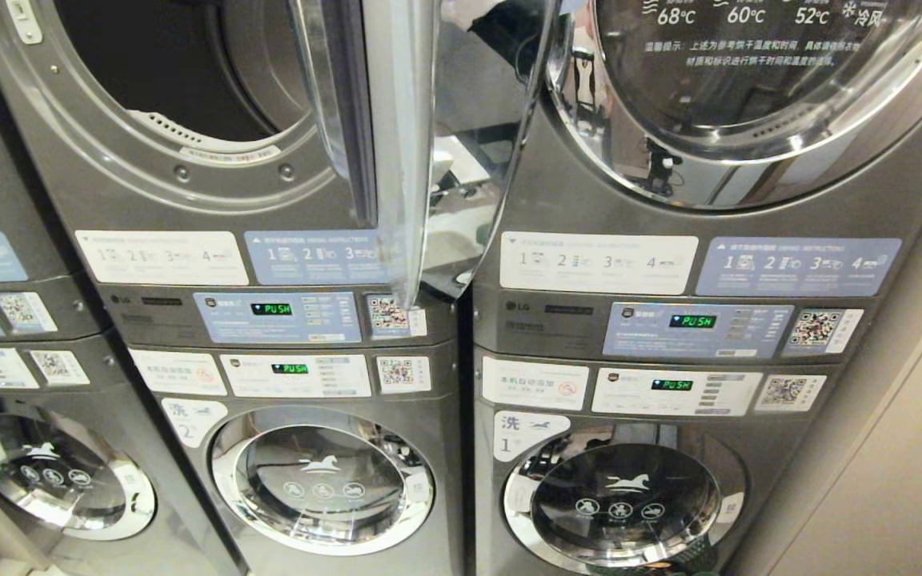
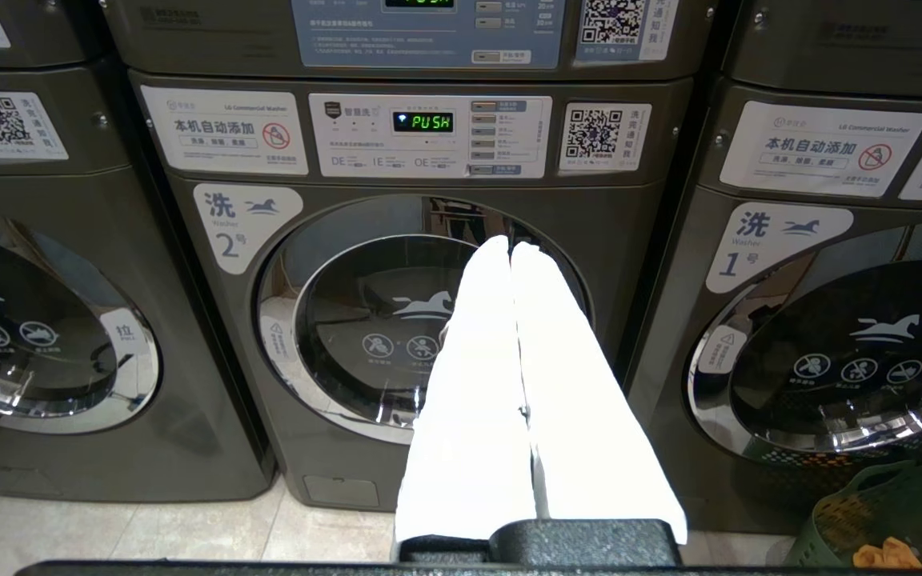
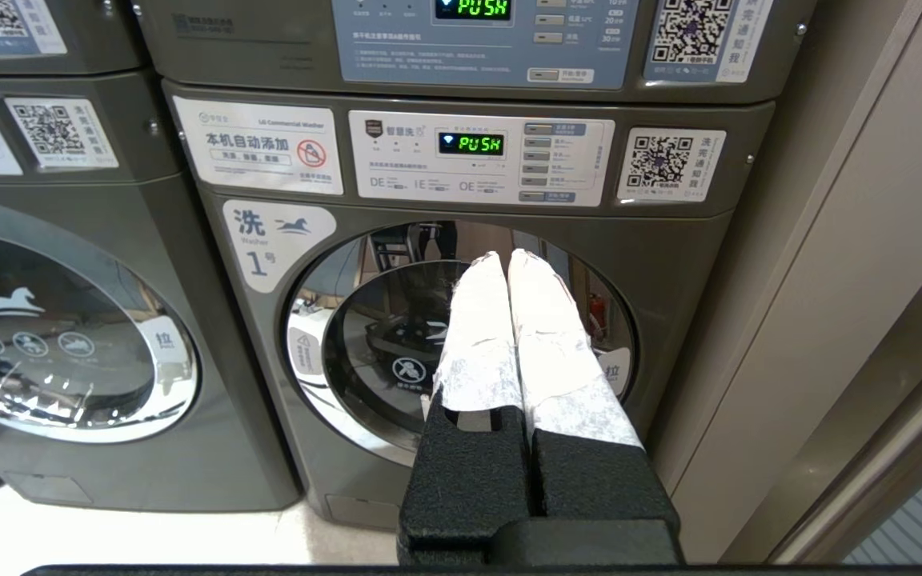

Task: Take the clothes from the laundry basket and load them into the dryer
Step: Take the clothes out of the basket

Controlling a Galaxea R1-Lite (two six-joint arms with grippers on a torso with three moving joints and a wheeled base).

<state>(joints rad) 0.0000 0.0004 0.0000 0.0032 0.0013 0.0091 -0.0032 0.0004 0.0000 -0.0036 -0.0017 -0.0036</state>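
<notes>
The dryer (image 1: 173,72) of tower 2 stands with its drum open. Its chrome-ringed door (image 1: 401,160) is swung out to the right and shows edge-on. The dark green laundry basket (image 2: 901,504) sits on the floor in front of washer 1. A bit of yellow-orange clothes (image 2: 881,554) shows inside it. My left gripper (image 2: 509,244) is shut and empty, level in front of washer 2 (image 2: 397,320). My right gripper (image 3: 507,254) is shut and empty too, facing washer 1 (image 3: 429,336). Neither arm shows in the head view.
Tower 1's dryer (image 1: 749,72), with the 68/60/52 marks, has its door closed. A third tower (image 1: 21,400) stands at the left. A beige wall panel (image 3: 853,320) runs close along the right of tower 1. Pale floor tiles (image 2: 149,536) lie before the machines.
</notes>
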